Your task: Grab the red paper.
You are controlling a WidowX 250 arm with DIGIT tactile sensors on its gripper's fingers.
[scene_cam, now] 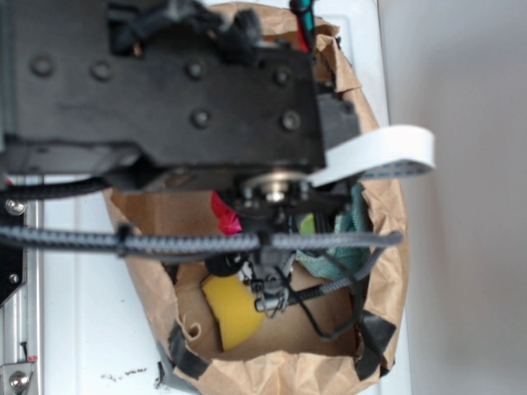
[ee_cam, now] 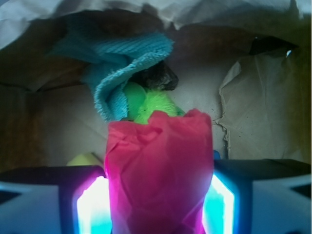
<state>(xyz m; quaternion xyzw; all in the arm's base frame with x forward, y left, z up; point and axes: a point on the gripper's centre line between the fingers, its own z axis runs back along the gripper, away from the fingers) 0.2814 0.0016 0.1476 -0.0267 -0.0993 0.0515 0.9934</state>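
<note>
Red paper (ee_cam: 160,170) is sitting clamped between the gripper (ee_cam: 158,202) fingers (ee_cam: 90,204) at lower centre of the wrist view, jaws pressing both sides, inside the brown paper bag (scene_cam: 387,206), below a blue cloth (ee_cam: 122,63).

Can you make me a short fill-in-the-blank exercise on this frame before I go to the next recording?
1. In the wrist view, the gripper is shut on the ____ paper.
2. Behind that paper lies a fuzzy ____ object.
3. Beside that object is a ____ cloth.
4. Everything sits inside a brown paper ____.

Missing words: red; green; blue; bag
</note>
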